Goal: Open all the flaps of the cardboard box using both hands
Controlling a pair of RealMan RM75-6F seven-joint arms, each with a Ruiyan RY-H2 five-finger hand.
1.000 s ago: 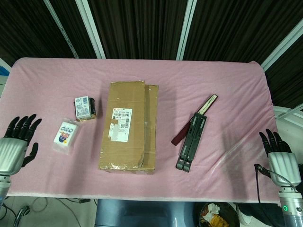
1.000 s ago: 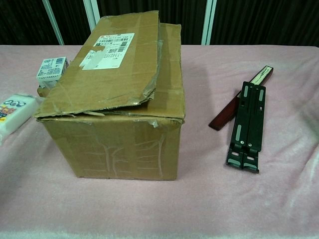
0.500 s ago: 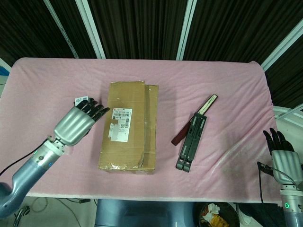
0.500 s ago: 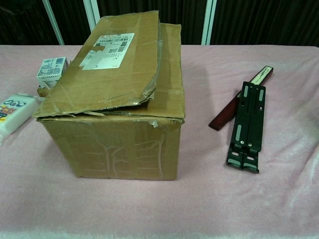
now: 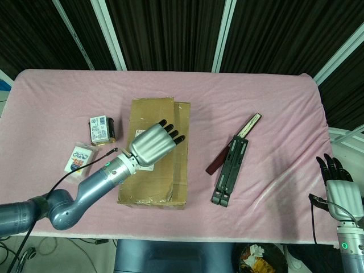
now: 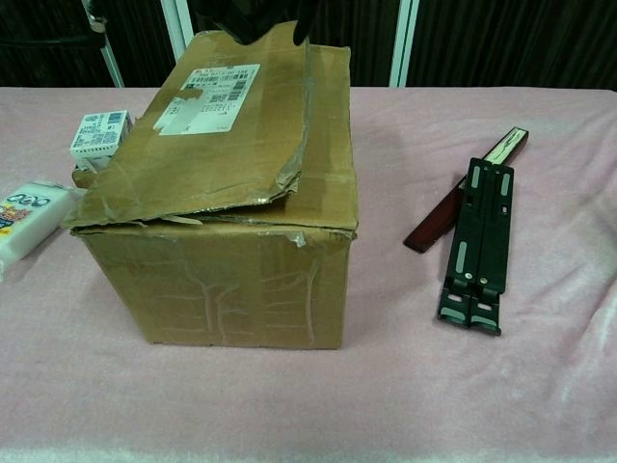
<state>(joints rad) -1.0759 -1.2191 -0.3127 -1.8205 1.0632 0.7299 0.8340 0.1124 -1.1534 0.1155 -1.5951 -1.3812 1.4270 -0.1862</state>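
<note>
The brown cardboard box [image 5: 181, 165] stands at the table's middle with its top flaps down; the left flap [image 6: 207, 145], which bears a white label, lies over the right one and is slightly raised and torn at the front. My left hand [image 5: 152, 144] hovers flat over the box top, fingers bent and pointing toward the far right and holding nothing. In the chest view its dark fingers [image 6: 301, 29] show in front of the flap's far edge. My right hand [image 5: 338, 185] stays low at the table's right front corner, fingers straight, well away from the box.
A small white-and-black carton [image 5: 101, 129] and a white packet [image 5: 79, 158] lie left of the box. Right of it lie a black folding stand [image 5: 230, 170] and a dark red strip [image 5: 242, 139]. Pink cloth [image 5: 273, 102] covers the table.
My left hand has swung from the table's left front edge, past the small carton, to above the box top. The right hand has sunk slightly. The box has not moved.
</note>
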